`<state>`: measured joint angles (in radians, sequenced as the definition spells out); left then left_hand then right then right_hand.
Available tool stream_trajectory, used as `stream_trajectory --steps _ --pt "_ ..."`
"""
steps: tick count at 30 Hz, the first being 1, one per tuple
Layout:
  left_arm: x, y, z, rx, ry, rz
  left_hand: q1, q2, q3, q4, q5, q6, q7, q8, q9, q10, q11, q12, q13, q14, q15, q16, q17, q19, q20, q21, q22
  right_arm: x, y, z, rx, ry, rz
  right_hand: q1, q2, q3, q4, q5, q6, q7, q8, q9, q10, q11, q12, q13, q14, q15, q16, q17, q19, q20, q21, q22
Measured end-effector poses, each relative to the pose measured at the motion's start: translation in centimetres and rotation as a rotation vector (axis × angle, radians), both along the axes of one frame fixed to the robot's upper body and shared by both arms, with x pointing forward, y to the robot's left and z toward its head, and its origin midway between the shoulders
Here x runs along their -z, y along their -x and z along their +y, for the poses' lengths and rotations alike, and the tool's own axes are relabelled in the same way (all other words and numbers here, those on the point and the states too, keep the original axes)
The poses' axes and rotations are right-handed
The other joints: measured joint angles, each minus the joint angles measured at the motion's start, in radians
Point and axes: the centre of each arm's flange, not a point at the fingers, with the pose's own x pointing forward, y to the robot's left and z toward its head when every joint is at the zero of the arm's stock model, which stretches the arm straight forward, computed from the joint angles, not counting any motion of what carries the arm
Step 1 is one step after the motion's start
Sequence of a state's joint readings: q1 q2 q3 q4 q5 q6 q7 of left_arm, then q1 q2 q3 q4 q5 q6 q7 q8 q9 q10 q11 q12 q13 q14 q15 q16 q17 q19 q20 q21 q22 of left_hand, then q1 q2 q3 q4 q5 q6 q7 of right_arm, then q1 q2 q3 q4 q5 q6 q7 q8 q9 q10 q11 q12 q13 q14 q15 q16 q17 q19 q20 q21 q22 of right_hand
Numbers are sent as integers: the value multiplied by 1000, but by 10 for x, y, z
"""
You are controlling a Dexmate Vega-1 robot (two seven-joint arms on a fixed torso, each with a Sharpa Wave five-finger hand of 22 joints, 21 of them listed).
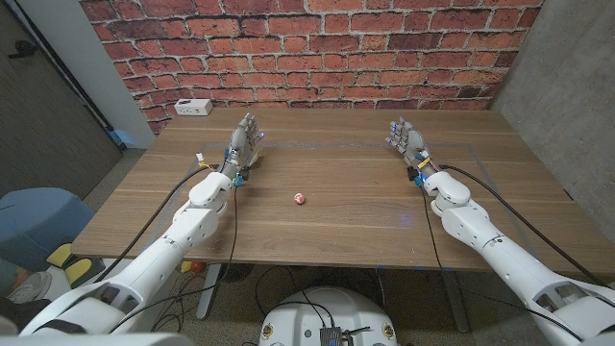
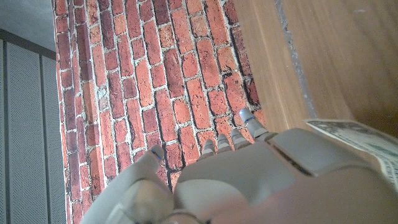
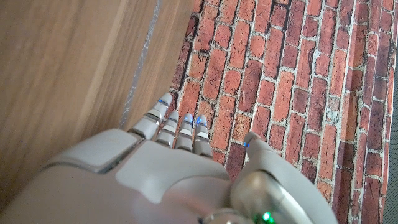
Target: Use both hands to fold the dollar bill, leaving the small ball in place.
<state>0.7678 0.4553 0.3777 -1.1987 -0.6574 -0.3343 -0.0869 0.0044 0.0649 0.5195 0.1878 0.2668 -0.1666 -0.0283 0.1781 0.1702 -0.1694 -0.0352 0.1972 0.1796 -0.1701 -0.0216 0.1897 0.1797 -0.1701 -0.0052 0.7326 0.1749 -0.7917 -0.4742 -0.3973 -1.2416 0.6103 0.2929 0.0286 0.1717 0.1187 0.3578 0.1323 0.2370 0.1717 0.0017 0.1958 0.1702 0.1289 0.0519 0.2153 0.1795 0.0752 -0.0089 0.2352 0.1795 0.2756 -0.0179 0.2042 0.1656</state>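
Brick wall backs the wooden surface. Left robot hand stands upright with fingers extended and holds nothing; right robot hand mirrors it across the surface, equally empty. Folding looks not yet begun. In the left wrist view, the dollar bill lies flat and unfolded just beside that hand. Between the arms sits the small ball, reddish and well apart from both. Next, each hand likely needs to reach a bill edge.

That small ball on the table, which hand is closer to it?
Left. The left hand is up-left of the small ball; the right hand sits farther off, up-right.
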Motion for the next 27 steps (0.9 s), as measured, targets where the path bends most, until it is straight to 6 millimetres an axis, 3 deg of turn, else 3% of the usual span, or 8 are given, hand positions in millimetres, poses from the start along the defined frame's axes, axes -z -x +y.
stream_trajectory --steps 5,8,10,12,14,18,27 --pt "10 -8 5 16 -8 18 0 0 0 0 0 0 0 0 0 -1 1 0 0 0 0 0 0 0 0 0 0 -2 -15 4 20 12 18 9 9 9 -9 3 0 0 0 0 0 0 0 5 -3 3 -3 0 0 0 0 0" --pt "11 -10 6 13 -9 22 0 0 0 0 0 -4 -4 5 0 -1 1 4 0 -2 5 8 0 -4 5 0 0 -4 -17 6 28 24 12 53 21 37 -39 4 4 4 -4 5 8 10 -6 5 -3 26 -19 -3 -9 10 -5 0" --pt "8 -9 6 11 -19 24 6 6 -10 -10 5 -8 -14 15 0 -3 12 16 0 -2 36 20 -1 -2 44 0 0 -5 -17 6 31 28 8 95 27 58 -81 3 11 11 -4 5 18 29 -6 5 2 51 -28 -3 -11 35 -5 2" --pt "4 -5 5 15 -25 12 9 9 -20 -20 7 -6 -34 15 0 -3 35 24 0 -2 79 29 -3 -2 104 0 0 -5 -17 6 38 31 6 135 34 79 -120 -8 13 13 -4 5 30 41 -6 5 12 79 -29 -3 -10 62 -8 5" --pt "-1 0 1 26 -36 -5 22 12 -22 -30 7 -5 -42 16 0 -3 47 35 0 -1 107 29 -3 -2 133 -4 0 -5 -17 5 52 37 4 155 41 93 -140 -16 18 18 -4 5 40 50 -6 5 22 97 -29 -2 -7 76 -8 5" --pt "-5 4 1 -16 -56 1 29 15 -26 -34 7 18 -53 18 3 5 76 54 5 10 128 29 -3 -2 156 -13 0 -13 -11 10 61 64 -21 181 57 110 -158 -27 40 17 -4 5 62 50 -6 5 40 115 -28 2 3 93 -7 5" --pt "-17 22 -1 -59 -111 -26 47 23 -17 -50 -5 131 -28 30 5 121 74 73 9 138 152 44 0 5 205 -13 5 -16 -4 16 93 114 -39 196 72 118 -166 -42 88 27 4 5 100 57 0 9 88 120 -9 14 21 104 3 9"
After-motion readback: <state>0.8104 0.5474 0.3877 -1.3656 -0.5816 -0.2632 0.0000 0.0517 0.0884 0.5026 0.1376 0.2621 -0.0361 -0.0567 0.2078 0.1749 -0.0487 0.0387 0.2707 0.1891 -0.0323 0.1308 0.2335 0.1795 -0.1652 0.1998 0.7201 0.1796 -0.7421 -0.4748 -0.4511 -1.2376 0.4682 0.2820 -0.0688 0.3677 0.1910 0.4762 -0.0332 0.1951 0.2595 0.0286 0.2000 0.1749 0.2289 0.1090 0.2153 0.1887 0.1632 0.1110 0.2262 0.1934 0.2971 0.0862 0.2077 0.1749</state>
